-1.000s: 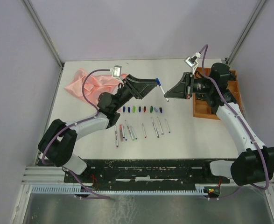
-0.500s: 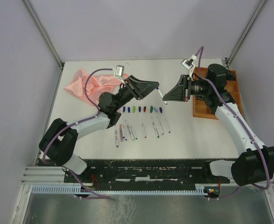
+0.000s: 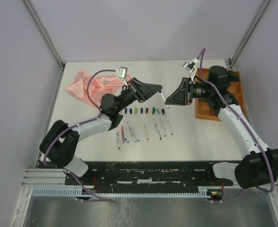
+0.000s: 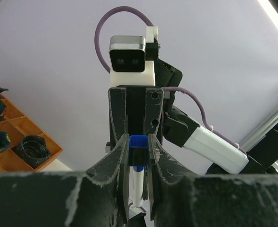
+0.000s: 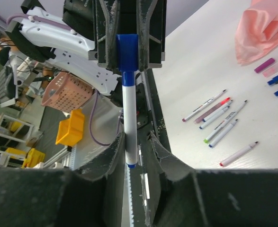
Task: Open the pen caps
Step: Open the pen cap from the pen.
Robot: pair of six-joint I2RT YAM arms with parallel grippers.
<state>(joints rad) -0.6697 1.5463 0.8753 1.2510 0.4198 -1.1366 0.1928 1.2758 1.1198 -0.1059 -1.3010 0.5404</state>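
Held pen: one white-barrelled pen hangs in the air between the two arms, above the far middle of the table, its blue cap seated on the barrel.
Left gripper: jaws pressed against both sides of the blue cap, pinching it.
Right gripper: jaws slightly parted around the lower end of the barrel, with a thin gap beside it on one side.
Hidden: from above, the two grippers stand a little apart and cover only part of the held pen; a bit of blue cap and the white barrel show.
Cut off: the right wrist view crops the gripper's own fingers at the bottom edge, but their tips can be seen.
Hard to make out: the loose caps lie in a row on the table below the grippers, too small to count; blue, green and teal can be told.
Lying pens: side by side, just nearer the arms than the cap row.
Surface: white table; a pink cloth is crumpled at the far left and a wooden tray sits at the far right, partly under the right arm.
Tray contents: black coils in its compartments; what they are is unclear.
Room: pale lilac walls; a pink basket and a yellow bin stand beyond the table.
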